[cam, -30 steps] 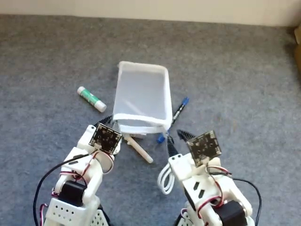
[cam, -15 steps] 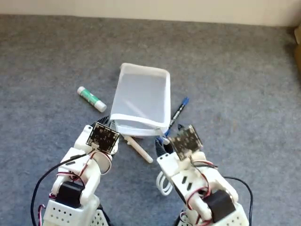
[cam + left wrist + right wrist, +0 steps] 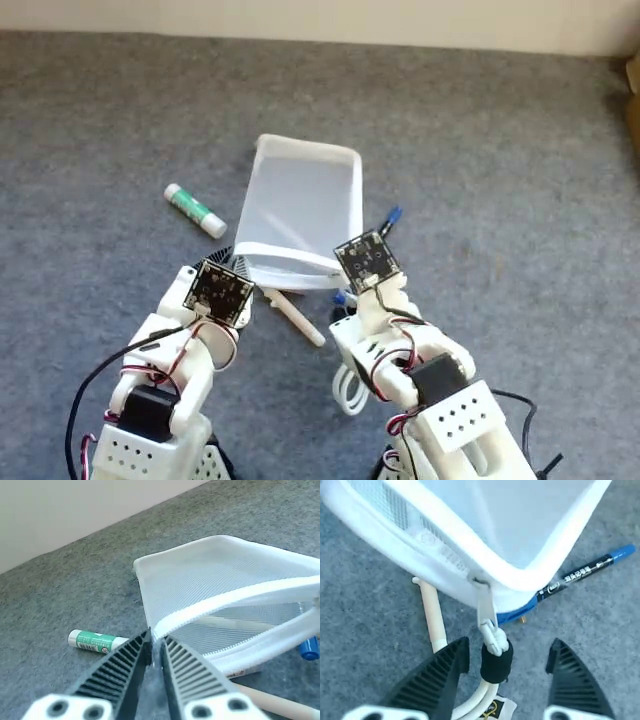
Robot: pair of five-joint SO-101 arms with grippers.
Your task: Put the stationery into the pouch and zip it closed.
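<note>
**Pouch** (image 3: 300, 205): white mesh, soft and very light. It lies at the centre of the grey worktop (image 3: 520, 150) with its open mouth facing six o'clock, towards the arms. Expect it to slide and buckle under any push. Take it by the stiffer zipper band along the mouth, not by the mesh.

**Zip pull** (image 3: 486, 611): a small flat tab at the mouth's corner, ending in a black bead (image 3: 496, 664) on a white cord. The bead is likely the easier hold, because the tab is thin and may slip.

**Glue stick** (image 3: 195, 210): at nine o'clock of the pouch, well apart from it. It is rigid, smooth and round, so it will probably roll. Grip it across the barrel.

**Blue pen** (image 3: 580, 571): at four o'clock of the pouch, with one end tucked under the pouch's corner. It is thin and stiff. Take it mid-shaft.

**Cream stick** (image 3: 298, 318): at six o'clock, just beside the mouth. It is slim, rigid and light.

**Left tool** (image 3: 155, 644): clenched on the mouth's band at the seven o'clock corner, holding that edge up off the worktop. The arm is stretched low towards twelve o'clock.

**Right tool** (image 3: 510, 649): closing, with its jaws still spread wide to either side of the bead and touching nothing. The wrist is pitched down over the mouth's five o'clock corner.
</note>
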